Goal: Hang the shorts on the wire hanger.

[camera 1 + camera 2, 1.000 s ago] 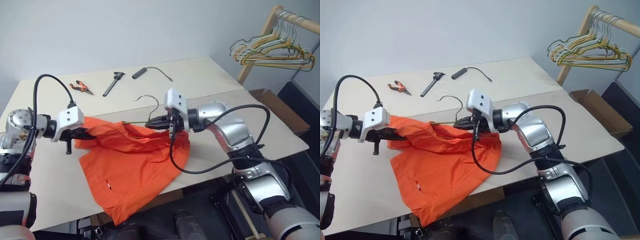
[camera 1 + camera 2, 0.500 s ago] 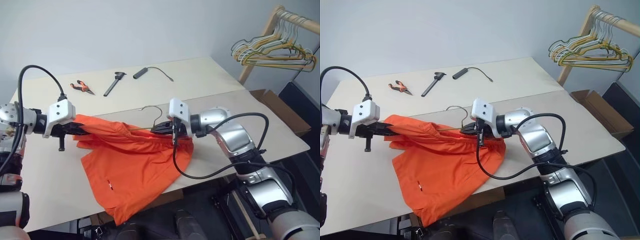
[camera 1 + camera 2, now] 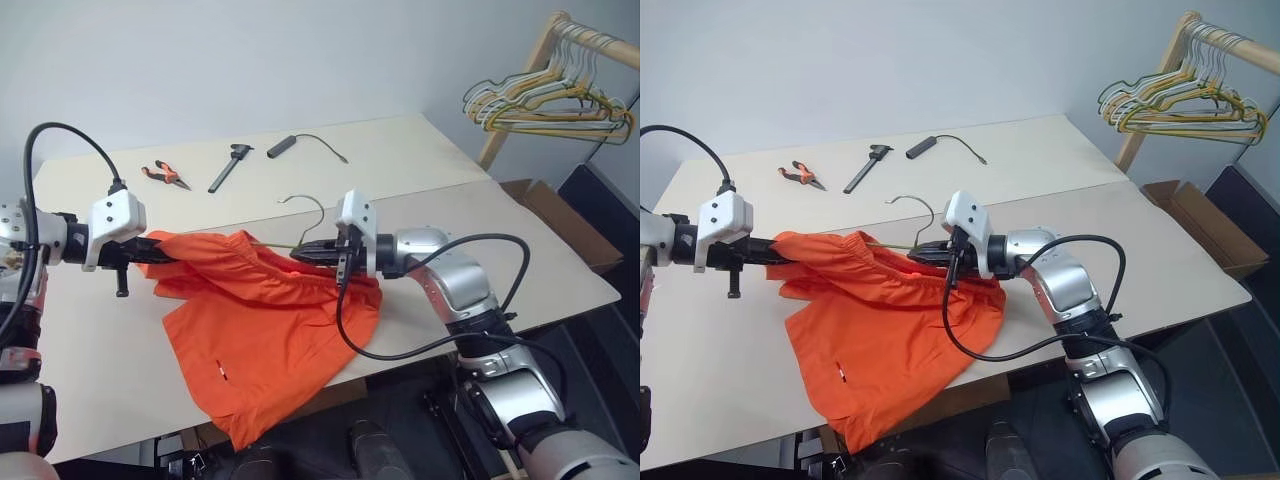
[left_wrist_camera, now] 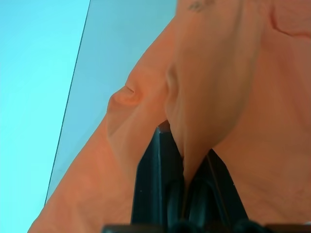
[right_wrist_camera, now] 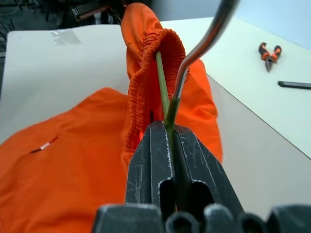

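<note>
The orange shorts (image 3: 270,320) lie spread over the table's front edge, with the waistband lifted and stretched between both grippers. My left gripper (image 3: 152,250) is shut on the waistband's left end; the pinched fabric (image 4: 204,97) rises between its fingers (image 4: 160,174). My right gripper (image 3: 302,256) is shut on the wire hanger (image 5: 165,92) just below its hook (image 3: 305,205). One arm of the hanger runs into the gathered waistband (image 5: 146,63), and the rest is hidden in the fabric. A small white mark (image 3: 215,370) shows near a leg hem.
Orange-handled pliers (image 3: 162,176), a black tool (image 3: 228,166) and a black corded piece (image 3: 290,143) lie at the table's back. A wooden rack with bunched hangers (image 3: 545,100) stands at the far right, above a cardboard box (image 3: 560,215). The tabletop (image 3: 480,230) is bare on the right.
My left gripper has risen a little with the waistband, drawing it tauter. The right gripper has turned slightly, still shut on the hanger.
</note>
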